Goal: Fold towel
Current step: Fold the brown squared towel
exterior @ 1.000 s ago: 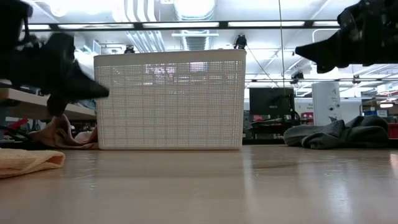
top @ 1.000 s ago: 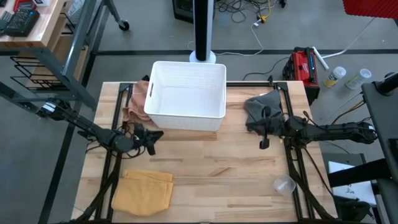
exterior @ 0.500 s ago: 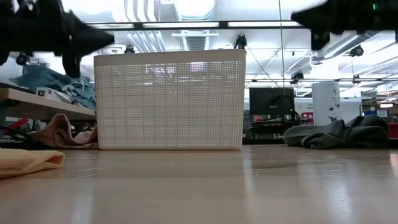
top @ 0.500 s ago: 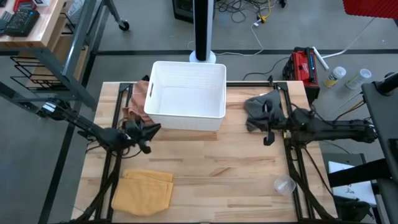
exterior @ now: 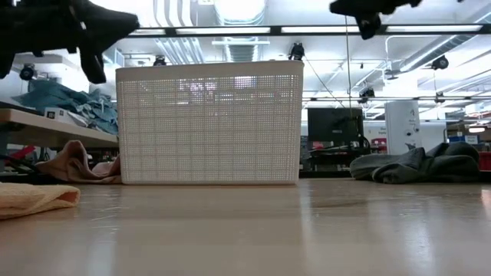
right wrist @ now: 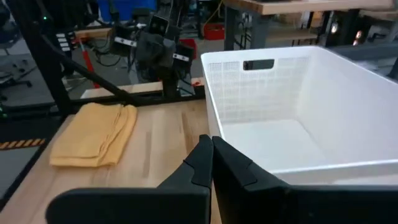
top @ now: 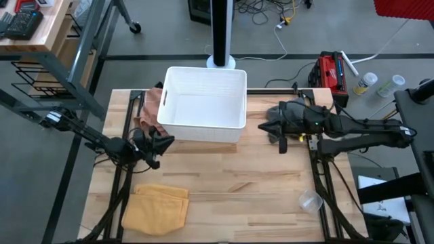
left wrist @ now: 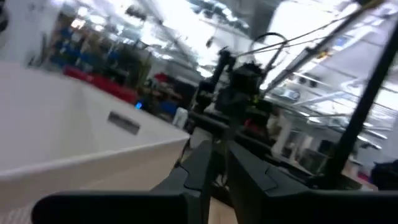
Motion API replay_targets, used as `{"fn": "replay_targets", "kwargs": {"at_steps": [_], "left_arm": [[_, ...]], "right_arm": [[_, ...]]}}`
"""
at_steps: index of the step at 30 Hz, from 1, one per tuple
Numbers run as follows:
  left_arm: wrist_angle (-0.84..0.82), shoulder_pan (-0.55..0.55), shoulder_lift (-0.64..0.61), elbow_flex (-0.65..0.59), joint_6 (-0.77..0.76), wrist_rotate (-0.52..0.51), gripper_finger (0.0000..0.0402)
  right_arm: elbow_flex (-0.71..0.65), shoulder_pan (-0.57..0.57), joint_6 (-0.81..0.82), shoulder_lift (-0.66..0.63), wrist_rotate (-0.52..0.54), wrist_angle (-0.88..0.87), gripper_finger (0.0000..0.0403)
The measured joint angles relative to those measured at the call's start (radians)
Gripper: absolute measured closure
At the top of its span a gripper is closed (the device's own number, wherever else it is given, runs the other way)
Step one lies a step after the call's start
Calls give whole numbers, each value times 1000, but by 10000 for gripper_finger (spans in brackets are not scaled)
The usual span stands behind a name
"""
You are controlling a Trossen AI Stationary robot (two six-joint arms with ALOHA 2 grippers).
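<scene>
- The yellow towel point(top: 156, 209) is seen lying folded on the near left of the wooden tabletop point(top: 237, 183), well apart from both arms.
- The left gripper point(top: 157, 144) is held above the tabletop beside the white basket point(top: 203, 102), jaws partly open and empty.
- The right gripper point(top: 271, 126) is raised over the grey cloth point(top: 290, 116), jaws closed and empty.
- A workshop with benches is seen behind.

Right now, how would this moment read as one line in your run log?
left gripper: partly open, raised beside white basket | right gripper: shut, raised above grey towel | yellow towel: folded, near table edge
</scene>
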Motion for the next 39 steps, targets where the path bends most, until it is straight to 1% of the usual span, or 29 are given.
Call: {"fn": "replay_targets", "kwargs": {"at_steps": [3, 5, 6, 8, 10, 12, 13, 14, 15, 17, 19, 21, 23, 24, 26, 27, 28, 29, 31, 33, 36, 39], "left_arm": [[32, 0, -24, 44, 203, 0, 364], [32, 0, -54, 94, 360, -45, 364], [15, 0, -66, 122, 428, -93, 364], [-94, -1, -83, 185, 529, -246, 364], [-301, -8, -101, 262, 586, -447, 364], [-605, -25, -110, 362, 581, -644, 364], [-779, -38, -112, 415, 547, -729, 364], [-955, -54, -109, 472, 493, -791, 364], [-1133, -69, -103, 530, 417, -815, 364], [-1468, -90, -86, 641, 205, -792, 364], [-1784, -89, -60, 748, -56, -692, 364], [-2110, -68, -31, 832, -353, -530, 364], [-2390, -34, 6, 891, -639, -341, 364], [-2511, -16, 25, 906, -752, -246, 364], [-2676, 15, 63, 910, -895, -77, 364], [-2728, 21, 77, 906, -931, -8, 364], [-2731, 24, 88, 892, -943, 44, 363], [-2722, 25, 96, 871, -919, 79, 362], [-2700, 26, 97, 832, -874, 88, 357], [-2711, 34, 107, 792, -869, 84, 350], [-2719, 51, 116, 725, -908, 84, 338], [-2730, 66, 111, 668, -936, 76, 322]], "right_arm": [[49, 0, 13, 64, 0, 5, 403], [76, 0, -22, 104, 0, 0, 403], [89, 0, -45, 124, 0, 1, 403], [119, 0, -99, 164, -1, -3, 403], [153, 0, -145, 198, -1, -35, 403], [196, 0, -182, 233, -1, -87, 403], [217, 0, -198, 247, 0, -128, 403], [237, 0, -208, 262, 0, -175, 403], [260, 0, -213, 276, 0, -209, 403], [301, 0, -220, 299, 1, -276, 403], [337, 0, -226, 317, 2, -335, 403], [364, 0, -232, 333, 3, -376, 403], [389, 0, -243, 339, 3, -404, 403], [395, 0, -250, 338, 3, -421, 403], [402, 0, -269, 335, 4, -433, 403], [403, 0, -273, 333, 4, -433, 403], [403, 0, -274, 330, 4, -437, 403], [403, 0, -276, 327, 5, -437, 403], [403, 0, -280, 325, 7, -435, 403], [399, 0, -281, 326, 11, -434, 403], [398, -1, -286, 334, 39, -439, 403], [398, -1, -322, 336, 94, -464, 403]]}}
